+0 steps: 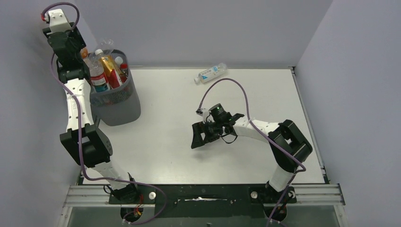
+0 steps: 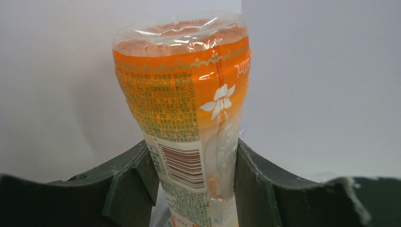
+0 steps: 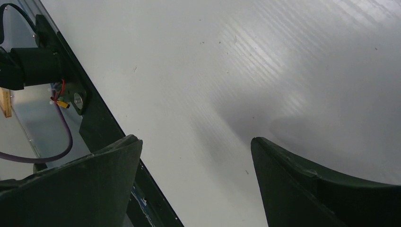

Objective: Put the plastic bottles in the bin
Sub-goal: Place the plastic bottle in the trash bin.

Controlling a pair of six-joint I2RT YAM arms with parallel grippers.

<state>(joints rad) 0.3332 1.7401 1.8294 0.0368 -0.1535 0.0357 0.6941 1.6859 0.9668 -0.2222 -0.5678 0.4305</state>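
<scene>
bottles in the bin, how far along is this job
Done: several bottles fill the bin. In hand: the left end effector grips an orange-labelled bottle near the bin's rim. Left: one blue-labelled bottle lies at the table's far edge; the right end effector is open.

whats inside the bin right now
Several bottles stand packed in the bin, tops above the rim, among them a red-labelled bottle and an amber bottle. What lies lower down is hidden by them and the mesh.
</scene>
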